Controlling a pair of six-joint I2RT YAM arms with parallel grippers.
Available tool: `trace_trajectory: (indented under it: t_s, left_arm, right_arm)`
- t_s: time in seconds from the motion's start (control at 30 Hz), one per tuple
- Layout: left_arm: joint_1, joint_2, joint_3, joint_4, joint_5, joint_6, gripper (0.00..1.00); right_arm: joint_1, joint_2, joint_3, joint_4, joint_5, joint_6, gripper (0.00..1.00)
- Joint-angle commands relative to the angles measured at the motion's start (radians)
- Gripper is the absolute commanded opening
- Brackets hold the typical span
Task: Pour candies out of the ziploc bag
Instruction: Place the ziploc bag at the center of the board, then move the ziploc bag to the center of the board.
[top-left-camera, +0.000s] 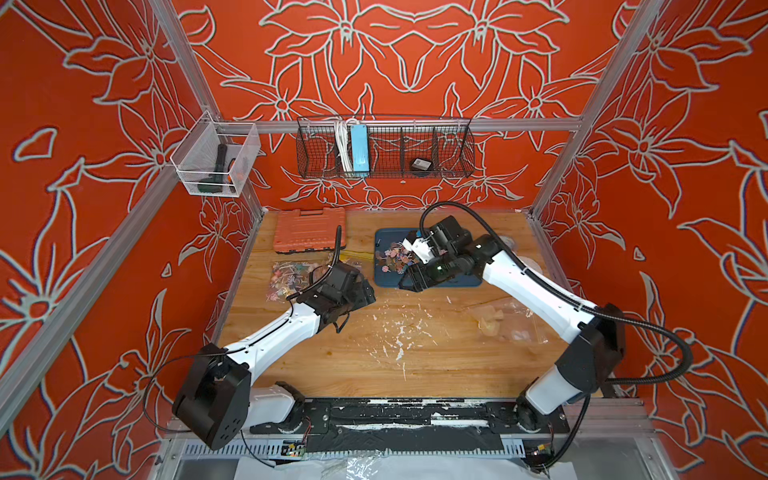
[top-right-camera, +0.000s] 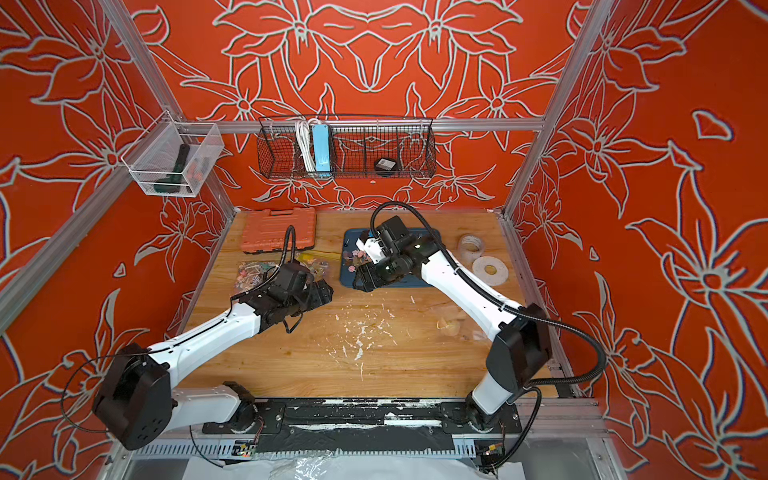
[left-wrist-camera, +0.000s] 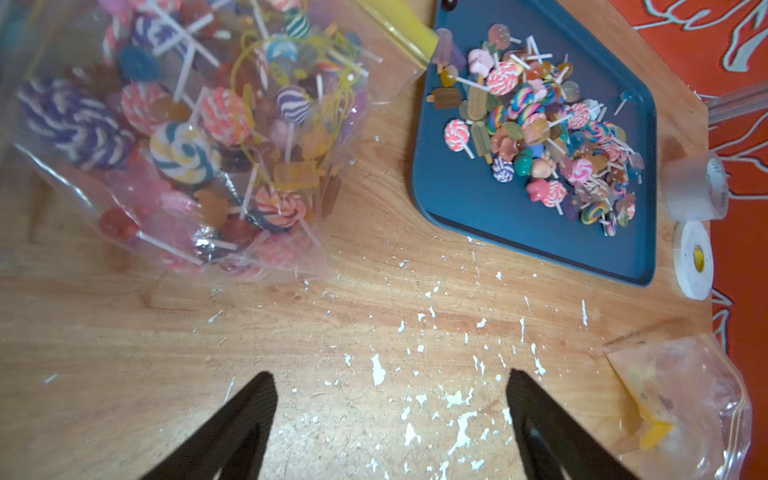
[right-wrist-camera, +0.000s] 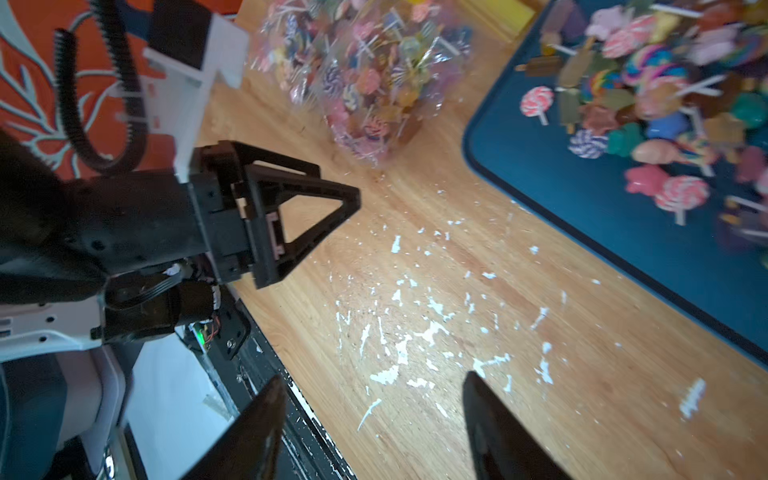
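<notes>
Wood forms the tabletop (top-left-camera: 374, 357), pale planks flecked near the middle with white chips. We see it boxed in by three red walls (top-left-camera: 415, 62) printed with grey-outlined flowers and by aluminium frame rails (top-left-camera: 519, 124). On the back rail hangs a black wire basket (top-left-camera: 453, 166) holding a blue power strip (top-left-camera: 359, 150) and a coiled white cable (top-left-camera: 343, 145). A clear bin (top-left-camera: 249, 158) with a dark tool in it hangs at the corner on the left arm's side.

At the far edge of the table we find an orange tool case (top-left-camera: 309, 230) and, beside it, a dark blue tray (left-wrist-camera: 478, 199) bearing a heap of candies (left-wrist-camera: 540, 124). The ziploc bag (left-wrist-camera: 187, 145) lies on the wood just beside the tray, in front of the case. Its yellow zip strip (left-wrist-camera: 405, 29) points at the tray's corner, and many lollipops show through its film. Past the tray, near the wall, stand a translucent tape roll (left-wrist-camera: 694, 187) and a white tape roll (left-wrist-camera: 692, 259). A second clear bag (left-wrist-camera: 685, 395) lies on the right arm's side.

We see the left gripper (left-wrist-camera: 390, 374) over bare wood near the ziploc bag, its fingers spread wide with nothing between them. The right gripper (right-wrist-camera: 372, 376) hangs at the tray's near edge, fingers likewise apart and empty. Neither touches the bag.
</notes>
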Motion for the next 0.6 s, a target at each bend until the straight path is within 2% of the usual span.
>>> trace_trajectory:
  t_s: [0.0,0.27,0.43,0.57]
  left_arm:
    - [0.024,0.011,-0.063,0.112,0.007,-0.108,0.92]
    - [0.092,0.043,-0.120,0.197,-0.058,-0.210,0.92]
    - [0.130,0.113,-0.114,0.250,-0.050,-0.240,0.90]
    - [0.146,0.179,-0.107,0.300,-0.047,-0.256,0.84]
  right_arm:
    - [0.027,0.060,0.041,0.008,-0.069,-0.030,0.62]
    - [0.056,0.097,-0.032,0.066,-0.071,-0.025,0.56]
    - [0.056,0.105,-0.051,0.076,-0.071,-0.024,0.54]
    - [0.056,0.104,-0.057,0.074,-0.066,-0.030,0.49]
